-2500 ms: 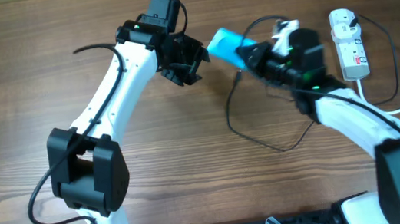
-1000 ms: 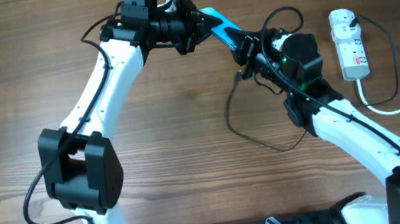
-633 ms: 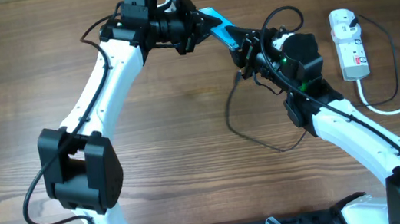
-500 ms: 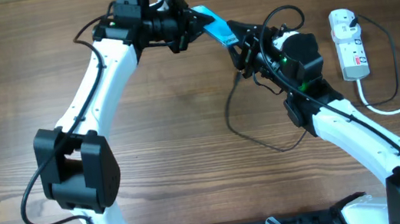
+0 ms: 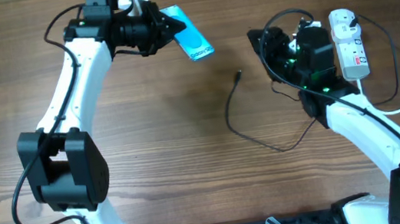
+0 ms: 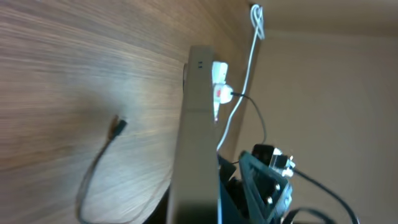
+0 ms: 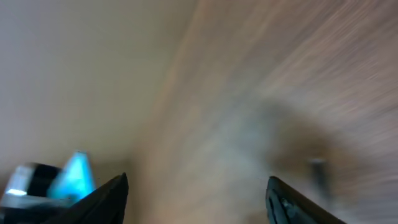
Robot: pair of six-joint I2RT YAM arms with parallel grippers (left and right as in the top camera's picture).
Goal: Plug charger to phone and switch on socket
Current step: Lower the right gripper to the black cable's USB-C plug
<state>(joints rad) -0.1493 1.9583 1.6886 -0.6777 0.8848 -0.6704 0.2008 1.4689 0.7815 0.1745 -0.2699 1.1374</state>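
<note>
One blue phone [image 5: 190, 34] is held tight by the left end effector [image 5: 161, 29], up off the counter [image 5: 174, 154]. The right end effector [image 5: 259, 42] has its fingers apart, near the socket [image 5: 351, 44]. The charger [image 5: 237, 78] lies loose. Phone's writing is too small to read

Left arm [image 5: 75, 74] stretched far up table, wrist bent toward right. Left gripper [image 5: 160, 27] clamped on phone [image 5: 192, 39], holding it aloft, tilted. Right arm [image 5: 356, 118] angled up-left from near right corner. Right gripper [image 5: 262, 42] points left, fingers [image 7: 106, 199] spread wide apart.
</note>
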